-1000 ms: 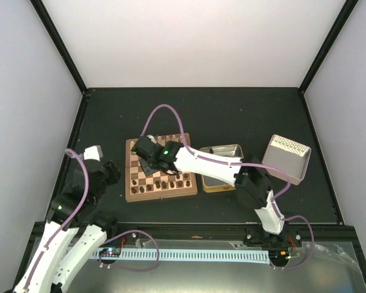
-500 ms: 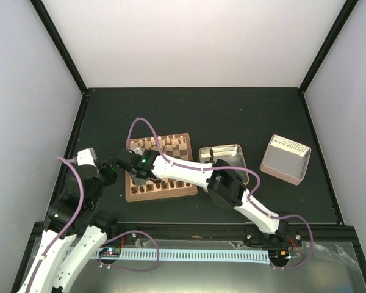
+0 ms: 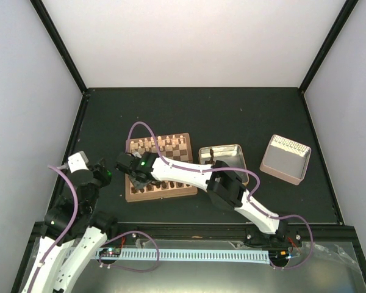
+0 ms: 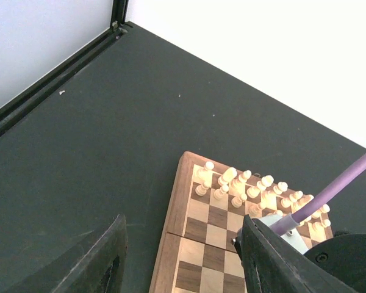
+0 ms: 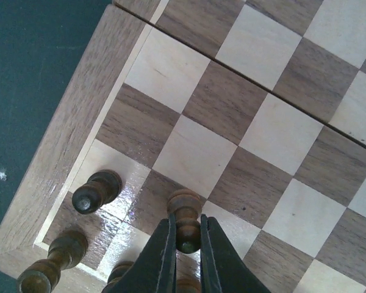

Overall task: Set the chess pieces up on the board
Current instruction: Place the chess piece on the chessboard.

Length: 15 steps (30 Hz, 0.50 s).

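Observation:
My right gripper (image 5: 187, 237) is shut on the head of a dark brown pawn (image 5: 185, 210), upright over a dark square near the board's near-left corner. Whether its base touches the square I cannot tell. More dark chess pieces (image 5: 95, 190) stand beside it on the corner squares. From above, the right gripper (image 3: 127, 165) is at the left edge of the board (image 3: 165, 196), where a row of dark chess pieces (image 3: 162, 184) lines the near side. The left gripper (image 4: 180, 262) is open and holds nothing, left of the board (image 4: 174, 213).
Pale cream chessmen (image 4: 244, 186) fill the board's far rows. A shiny metal tin (image 3: 232, 149) with a small piece inside lies right of the board. A pale tray (image 3: 285, 160) sits further right. Black frame rails run along the table's edges.
The right arm has swung from the board's far-left part toward its near-left corner, still shut on the pawn. The left arm has drawn back to the left, away from the board.

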Each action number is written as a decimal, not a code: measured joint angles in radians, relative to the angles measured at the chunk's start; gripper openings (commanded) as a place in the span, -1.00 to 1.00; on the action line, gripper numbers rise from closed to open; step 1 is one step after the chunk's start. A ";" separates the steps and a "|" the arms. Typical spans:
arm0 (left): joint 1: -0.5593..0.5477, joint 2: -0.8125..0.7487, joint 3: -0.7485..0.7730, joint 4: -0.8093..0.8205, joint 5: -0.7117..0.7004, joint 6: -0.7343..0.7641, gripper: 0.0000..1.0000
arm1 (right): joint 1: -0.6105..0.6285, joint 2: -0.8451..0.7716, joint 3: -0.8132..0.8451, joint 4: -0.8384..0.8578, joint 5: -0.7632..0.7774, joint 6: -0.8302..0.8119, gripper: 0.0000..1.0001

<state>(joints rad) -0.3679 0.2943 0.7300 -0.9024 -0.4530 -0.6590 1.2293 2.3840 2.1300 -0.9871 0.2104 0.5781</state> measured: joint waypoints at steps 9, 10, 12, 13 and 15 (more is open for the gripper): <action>0.000 0.000 0.000 -0.010 -0.014 -0.008 0.06 | 0.006 -0.003 -0.007 0.010 -0.019 0.000 -0.80; 0.000 0.000 0.000 -0.010 -0.014 -0.008 0.06 | 0.006 -0.005 -0.011 0.014 -0.022 0.000 -0.78; 0.000 0.000 0.000 -0.010 -0.014 -0.009 0.05 | 0.006 -0.008 -0.016 0.016 -0.028 0.000 -0.74; 0.000 0.000 0.000 -0.010 -0.014 -0.009 0.05 | 0.006 -0.008 -0.016 0.017 -0.031 -0.001 -0.72; 0.000 0.000 0.000 -0.010 -0.014 -0.009 0.05 | 0.006 -0.009 -0.017 0.019 -0.036 0.000 -0.64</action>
<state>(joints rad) -0.3679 0.2943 0.7300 -0.9123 -0.4675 -0.6678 1.2358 2.3753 2.1128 -0.9684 0.1741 0.5781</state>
